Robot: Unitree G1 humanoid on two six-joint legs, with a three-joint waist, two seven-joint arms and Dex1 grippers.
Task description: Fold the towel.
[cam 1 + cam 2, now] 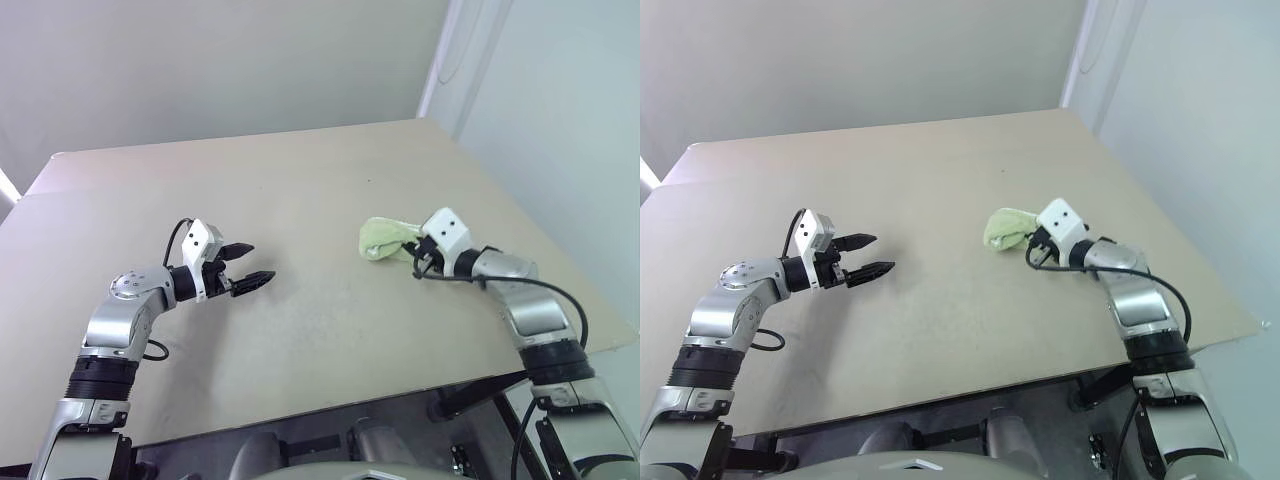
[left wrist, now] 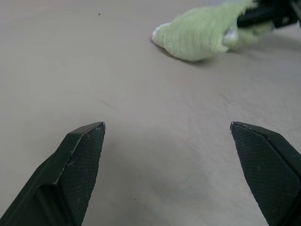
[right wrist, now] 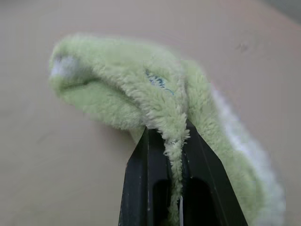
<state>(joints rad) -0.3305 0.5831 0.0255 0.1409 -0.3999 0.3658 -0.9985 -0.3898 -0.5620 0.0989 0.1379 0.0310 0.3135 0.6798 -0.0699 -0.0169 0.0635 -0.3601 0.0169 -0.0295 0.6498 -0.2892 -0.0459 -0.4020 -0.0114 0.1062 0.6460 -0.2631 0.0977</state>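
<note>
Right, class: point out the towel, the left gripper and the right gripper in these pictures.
towel point(image 3: 141, 94): right wrist view, on its bunched green pile.
left gripper point(image 1: 256, 263): left eye view, midway between its open fingertips.
right gripper point(image 3: 165, 134): right wrist view, between fingertips pinching the towel's fold.

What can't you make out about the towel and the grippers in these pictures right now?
- Towel: bunched up, so its full shape and edging are hidden; the right gripper covers one end in the eye views.
- Logo: blurred and partly folded under in the right wrist view, unreadable.
- Left gripper: open; finger bases cut off by the picture's edge.
</note>
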